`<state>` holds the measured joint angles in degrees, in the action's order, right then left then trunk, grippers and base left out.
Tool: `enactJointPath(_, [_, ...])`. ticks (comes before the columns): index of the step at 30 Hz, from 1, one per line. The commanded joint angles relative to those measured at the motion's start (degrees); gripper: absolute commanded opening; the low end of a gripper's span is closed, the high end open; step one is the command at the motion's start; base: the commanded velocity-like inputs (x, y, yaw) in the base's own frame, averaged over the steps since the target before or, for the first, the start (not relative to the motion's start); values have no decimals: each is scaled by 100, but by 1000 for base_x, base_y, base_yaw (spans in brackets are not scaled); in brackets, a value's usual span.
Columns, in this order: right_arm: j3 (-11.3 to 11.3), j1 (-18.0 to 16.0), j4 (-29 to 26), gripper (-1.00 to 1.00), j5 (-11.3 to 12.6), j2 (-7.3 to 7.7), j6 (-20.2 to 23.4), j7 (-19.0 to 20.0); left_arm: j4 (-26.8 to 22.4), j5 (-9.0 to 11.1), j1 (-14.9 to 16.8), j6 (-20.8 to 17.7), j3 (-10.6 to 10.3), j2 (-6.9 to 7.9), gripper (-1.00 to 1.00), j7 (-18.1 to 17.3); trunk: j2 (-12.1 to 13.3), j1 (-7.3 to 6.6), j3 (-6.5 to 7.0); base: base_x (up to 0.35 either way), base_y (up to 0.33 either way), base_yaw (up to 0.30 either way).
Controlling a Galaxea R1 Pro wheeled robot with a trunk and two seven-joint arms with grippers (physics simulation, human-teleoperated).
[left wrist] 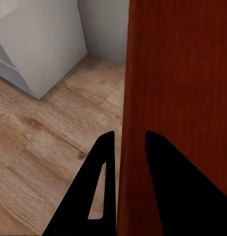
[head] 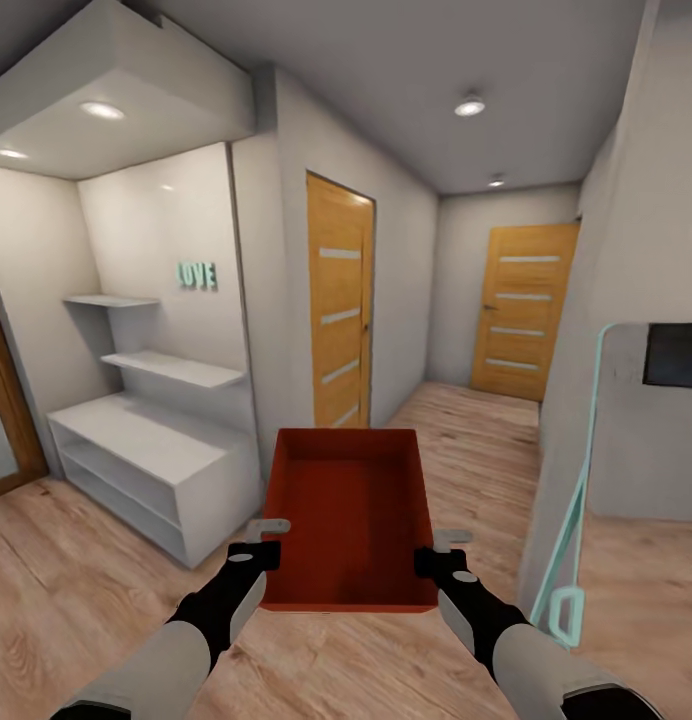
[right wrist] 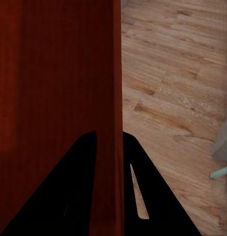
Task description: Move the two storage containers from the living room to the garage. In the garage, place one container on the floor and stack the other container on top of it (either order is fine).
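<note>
I hold one red-orange storage container (head: pixel 351 515) level in front of me, above a light wood plank floor, open side up and empty. My left gripper (head: pixel 269 537) is shut on its left wall, and my right gripper (head: pixel 438 549) is shut on its right wall. In the left wrist view the two dark fingers (left wrist: pixel 101 172) pinch the container wall (left wrist: pixel 177 98) between them. The right wrist view shows the same pinch on the other wall (right wrist: pixel 54 73), with one black finger (right wrist: pixel 138 187) outside it.
A white shelf unit (head: pixel 151 465) with wall shelves stands at the left. A hallway runs ahead with a wooden door (head: pixel 339 300) on its left wall and another door (head: pixel 523 310) at its end. A grey wall with a teal-edged panel (head: pixel 576 520) juts in at the right.
</note>
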<state>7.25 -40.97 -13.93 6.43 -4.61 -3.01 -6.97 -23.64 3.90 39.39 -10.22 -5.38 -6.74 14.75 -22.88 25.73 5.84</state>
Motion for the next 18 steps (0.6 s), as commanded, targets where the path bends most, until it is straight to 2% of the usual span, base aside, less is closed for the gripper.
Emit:
enactJointPath(1, [-136, -7, -14, -100, 17, 4, -127, -6, -2, 94, -2, -39, 151, 84, -100, 72, -4, 5, -2, 323, 96, -245])
enactJointPath(18, [-136, -7, -14, -100, 17, 5, -130, -6, -12, 94, -2, -40, 151, 94, -100, 72, -4, 5, -2, 323, 99, -245])
